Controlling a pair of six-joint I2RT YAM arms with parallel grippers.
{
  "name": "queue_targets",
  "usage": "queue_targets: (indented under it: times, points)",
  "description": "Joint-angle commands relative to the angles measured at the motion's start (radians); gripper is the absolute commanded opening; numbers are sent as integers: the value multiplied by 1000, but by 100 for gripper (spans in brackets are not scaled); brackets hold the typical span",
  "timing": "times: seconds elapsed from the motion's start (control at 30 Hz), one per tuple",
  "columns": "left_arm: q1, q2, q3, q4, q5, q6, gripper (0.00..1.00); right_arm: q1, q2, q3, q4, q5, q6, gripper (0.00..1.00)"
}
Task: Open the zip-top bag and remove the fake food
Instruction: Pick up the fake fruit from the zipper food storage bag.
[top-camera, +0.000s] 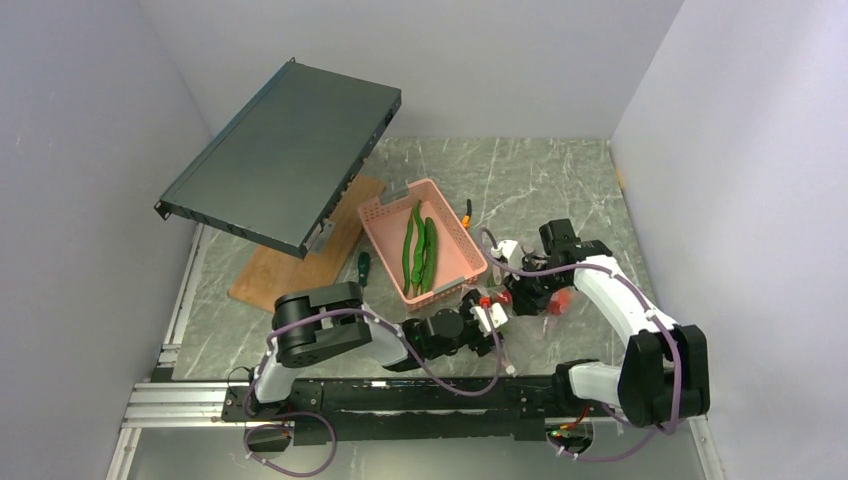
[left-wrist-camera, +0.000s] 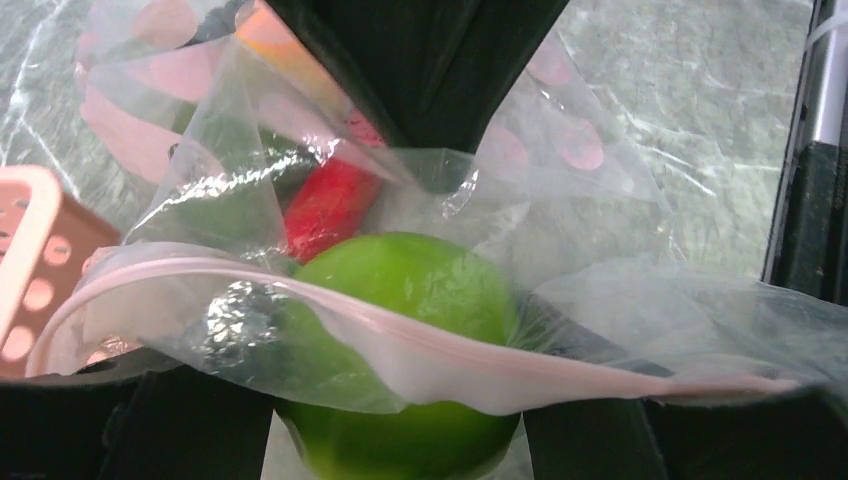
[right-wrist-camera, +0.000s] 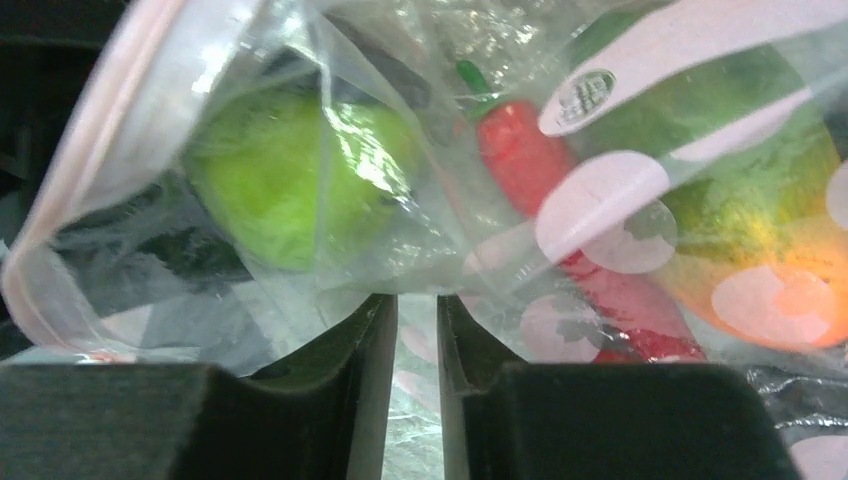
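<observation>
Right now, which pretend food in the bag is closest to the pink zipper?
The lime-green apple. It sits right at the bag's pink zip strip, while the red pepper and orange piece lie deeper inside.

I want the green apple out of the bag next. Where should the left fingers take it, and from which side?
Probably across its round middle, entering through the open pink zip mouth of the zip-top bag. The green apple sits right at that opening, its curved sides offering opposing faces; elsewhere, film covers it.

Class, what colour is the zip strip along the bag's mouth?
Pale pink zip strip, clearest in the left wrist view.
</observation>
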Motion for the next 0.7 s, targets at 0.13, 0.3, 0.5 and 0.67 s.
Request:
queue_targets:
  times: [0.13,0.3,0.5,0.67]
  points:
    - [-8,-223,-104,-75,56,-92,6,-62,-19,-39,98,52,80,33]
    - [-9,-305,-93,-210,133,-149,4,-83,25,-45,128,108,113,33]
    - [-8,-365,-108,-302,187,-209,3,-118,30,-49,145,133,129,33]
    - [-8,-405,-102,-379,195,-242,1,-139,15,-47,129,105,111,34]
